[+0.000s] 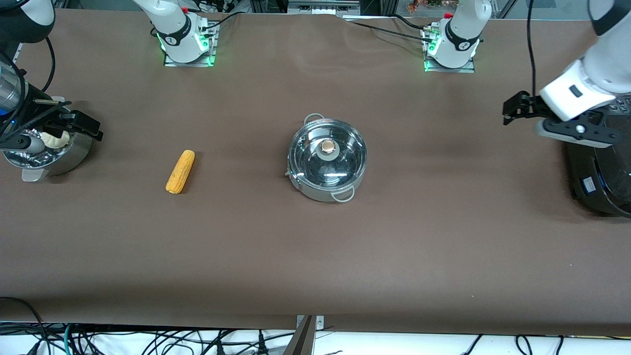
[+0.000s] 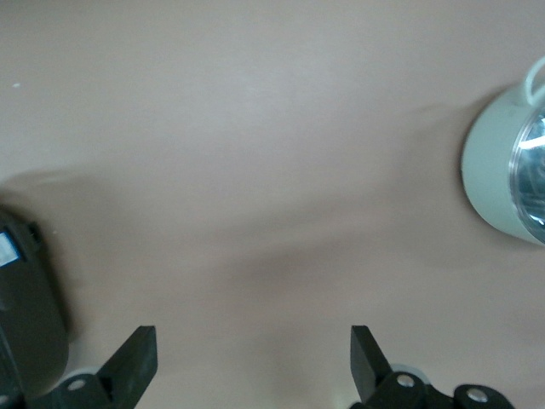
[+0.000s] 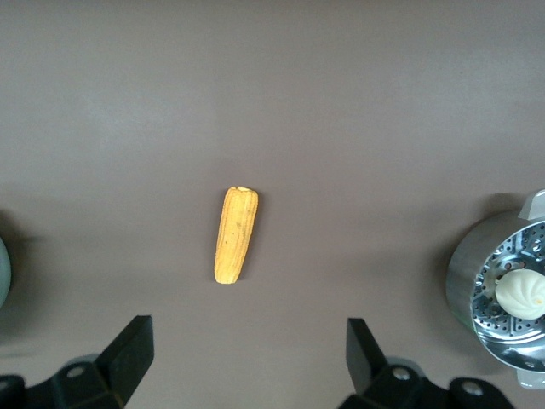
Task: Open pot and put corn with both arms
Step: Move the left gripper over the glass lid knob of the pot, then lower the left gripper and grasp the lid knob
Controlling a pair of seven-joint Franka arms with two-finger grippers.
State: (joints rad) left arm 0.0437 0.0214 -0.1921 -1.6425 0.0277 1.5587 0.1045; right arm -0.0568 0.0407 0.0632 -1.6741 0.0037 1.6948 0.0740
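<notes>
The pot sits mid-table w/ its glass lid on and the brass knob facing up, so nothing has been opened yet; its spot between the two arms looks chosen so either can reach it. The corn lies flat on the cloth toward the right arm's end of the table, well apart from the pot, long axis roughly running to/from the front camera. The right gripper hangs over the steamer bowl w/ the white bun at that end, fingers spread and empty; its wrist view has the corn centred between the fingertips, so it seems set up for the cob. The left gripper hovers beside the black rice cooker at the left arm's end, also released, holding nothing, w/ the pot at the edge of its wrist view; prob. the one for the lid, since it's on the pot's free side. Lid must come off before corn goes in.
</notes>
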